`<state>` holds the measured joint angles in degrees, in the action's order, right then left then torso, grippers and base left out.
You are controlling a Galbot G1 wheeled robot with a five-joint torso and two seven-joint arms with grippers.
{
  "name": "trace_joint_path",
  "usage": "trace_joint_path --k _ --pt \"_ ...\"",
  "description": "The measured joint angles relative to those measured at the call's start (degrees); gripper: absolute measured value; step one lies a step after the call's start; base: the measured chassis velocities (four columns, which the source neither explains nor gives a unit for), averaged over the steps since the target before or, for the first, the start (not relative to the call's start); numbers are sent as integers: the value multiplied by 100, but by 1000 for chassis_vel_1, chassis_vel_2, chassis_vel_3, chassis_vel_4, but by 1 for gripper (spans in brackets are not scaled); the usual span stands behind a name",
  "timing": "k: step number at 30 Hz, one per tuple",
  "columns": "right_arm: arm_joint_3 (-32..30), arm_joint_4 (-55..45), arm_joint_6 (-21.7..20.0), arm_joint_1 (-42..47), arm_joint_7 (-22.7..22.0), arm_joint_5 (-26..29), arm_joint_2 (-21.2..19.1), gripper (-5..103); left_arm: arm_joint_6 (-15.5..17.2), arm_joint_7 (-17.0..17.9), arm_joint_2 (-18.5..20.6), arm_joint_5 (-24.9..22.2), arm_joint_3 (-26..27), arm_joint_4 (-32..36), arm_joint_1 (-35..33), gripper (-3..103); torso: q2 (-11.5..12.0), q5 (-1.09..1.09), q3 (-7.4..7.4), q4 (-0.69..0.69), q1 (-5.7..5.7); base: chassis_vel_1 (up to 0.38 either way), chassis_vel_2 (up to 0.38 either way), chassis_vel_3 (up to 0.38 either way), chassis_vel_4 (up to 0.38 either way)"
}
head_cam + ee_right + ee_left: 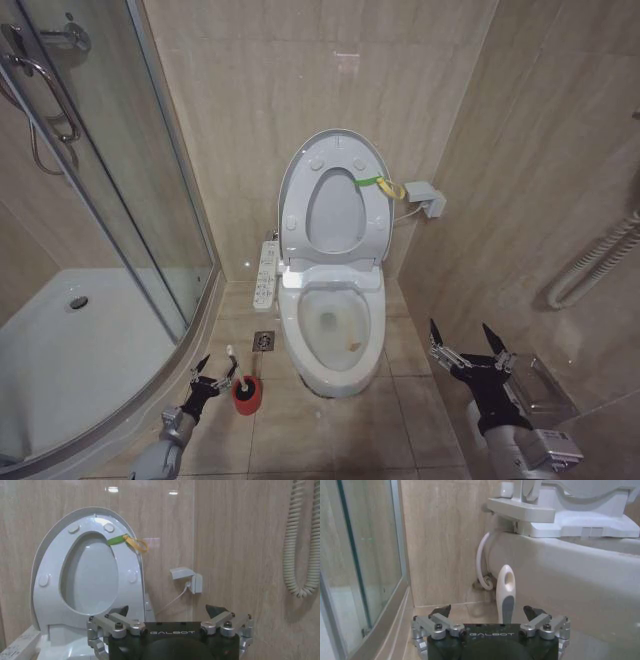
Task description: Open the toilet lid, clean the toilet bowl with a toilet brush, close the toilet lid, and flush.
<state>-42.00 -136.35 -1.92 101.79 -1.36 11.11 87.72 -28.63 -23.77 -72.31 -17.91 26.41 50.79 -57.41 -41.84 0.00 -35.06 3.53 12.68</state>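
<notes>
Left pincer (214,371) spread around toilet brush (238,375) handle, right pincer (470,347) spread, toilet lid (334,195) raised, shower glass (120,160) alongside.

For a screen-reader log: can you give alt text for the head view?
A white ceramic toilet bowl stands open, its white plastic lid and ring seat raised against the beige tiled wall. The left claw, open, sits at the white-handled toilet brush in its round red holder; the right claw hovers open.
</notes>
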Motion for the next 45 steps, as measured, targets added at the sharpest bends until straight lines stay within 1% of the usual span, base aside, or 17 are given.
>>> trace_joint_path --k 5,17,19,29,31,45 --pt "0 0 0 0 0 0 0 100 -3 -10 -22 -44 -58 -81 133 98 0 0 0 0 0 0 0 0 0" --pt "0 0 0 0 0 0 0 100 -16 -58 -114 -49 -107 -166 194 98 0 0 0 0 0 0 0 0 0" --pt "0 0 0 0 0 0 0 100 -5 45 -148 -52 -112 -184 194 98 0 0 0 0 0 0 0 0 0" --pt "0 0 0 0 0 0 0 100 33 178 -165 -136 -120 -207 207 97 0 0 0 0 0 0 0 0 0" --pt "0 0 0 0 0 0 0 100 25 176 -178 -157 -123 -207 213 99 0 0 0 0 0 0 0 0 0" --pt "0 0 0 0 0 0 0 100 -121 193 -218 -130 -142 -257 267 100 0 0 0 0 0 0 0 0 0"
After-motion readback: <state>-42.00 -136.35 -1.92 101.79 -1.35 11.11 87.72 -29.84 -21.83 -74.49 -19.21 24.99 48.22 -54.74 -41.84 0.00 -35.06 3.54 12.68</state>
